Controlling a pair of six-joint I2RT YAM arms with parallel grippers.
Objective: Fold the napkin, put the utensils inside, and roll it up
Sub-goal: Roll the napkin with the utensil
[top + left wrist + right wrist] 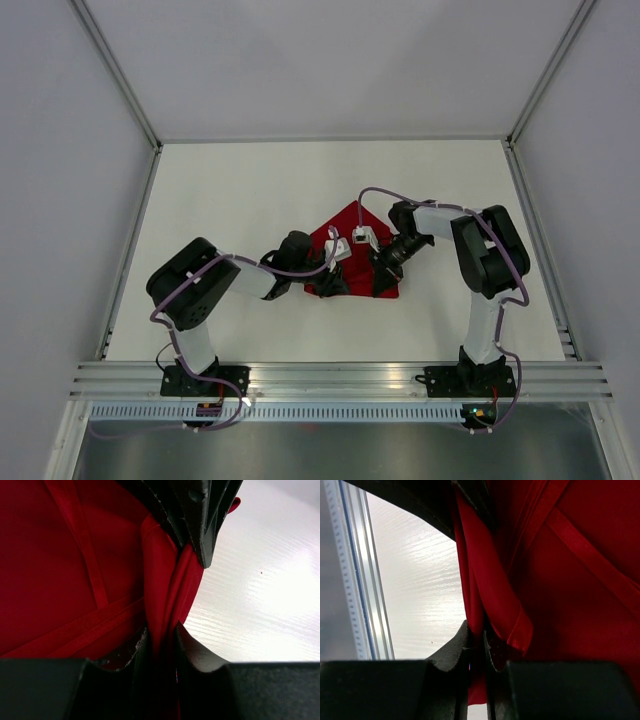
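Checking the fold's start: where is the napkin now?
In the top view the napkin lies near the middle of the table, between the left gripper and the right gripper, each pinching a fold of it.

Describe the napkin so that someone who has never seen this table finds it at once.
Look to the middle of the white table. The napkin lies there, one fold pinched by the left gripper and another by the right gripper. It is the only bright red, shiny cloth; everything around it is white, grey or black.
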